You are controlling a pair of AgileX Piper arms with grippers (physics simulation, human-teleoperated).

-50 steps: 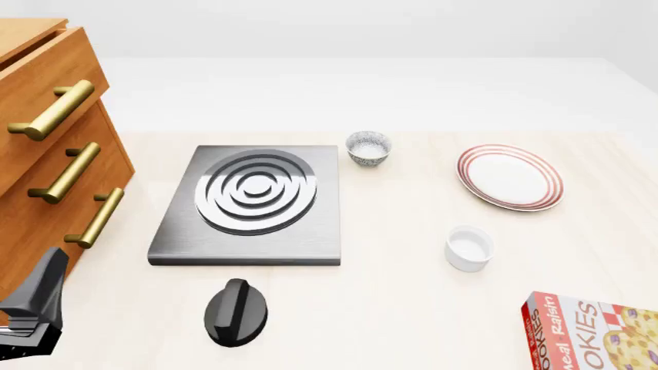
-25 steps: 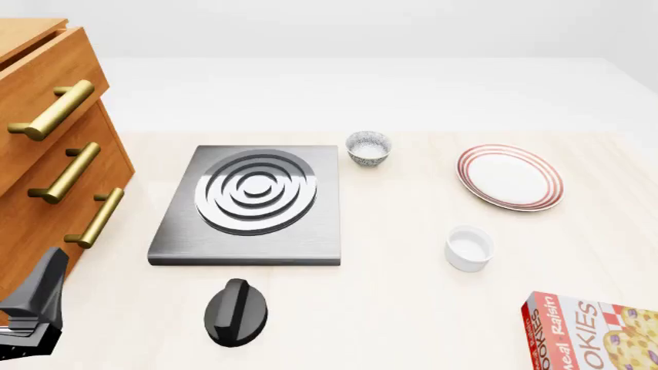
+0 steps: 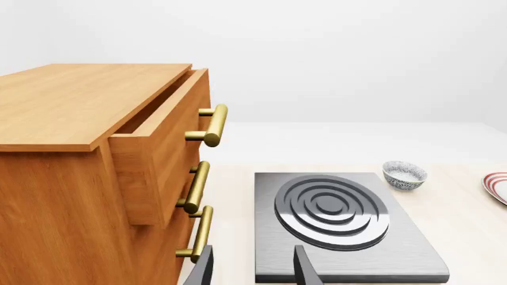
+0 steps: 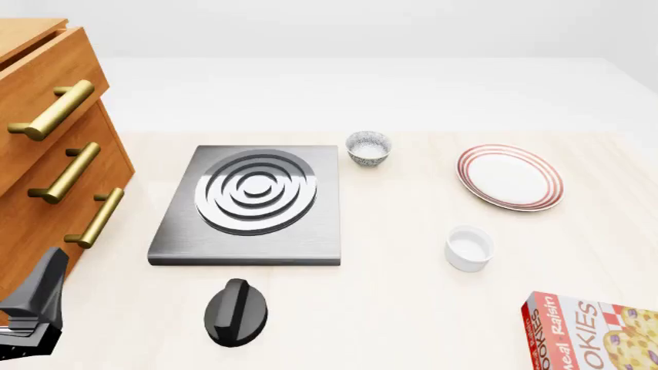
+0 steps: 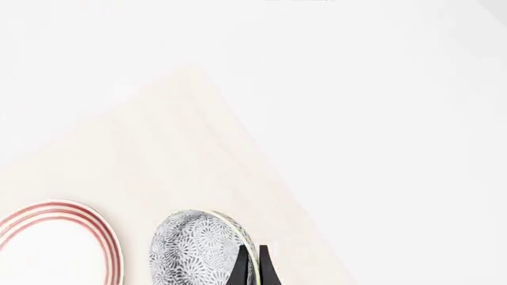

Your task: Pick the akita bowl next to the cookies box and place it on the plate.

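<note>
In the right wrist view my right gripper (image 5: 252, 268) is shut on the rim of the akita bowl (image 5: 190, 249), which shows its grey-black speckled outside and is tilted on edge. The plate (image 5: 47, 249), white with red rings, lies close beside it. Neither this bowl nor the right gripper appears in the front view, where the plate (image 4: 510, 177) lies at the right and the red cookies box (image 4: 596, 331) at the bottom right corner. My left gripper (image 4: 31, 316) hangs open at the bottom left, and its fingers (image 3: 305, 268) hold nothing.
A second speckled bowl (image 4: 368, 148) stands to the right of the grey stove plate (image 4: 252, 202), by its back right corner. A white ramekin (image 4: 469, 248) sits between plate and cookies box. A black knob (image 4: 236, 311) lies in front of the stove. The wooden drawer cabinet (image 4: 52, 154) fills the left side.
</note>
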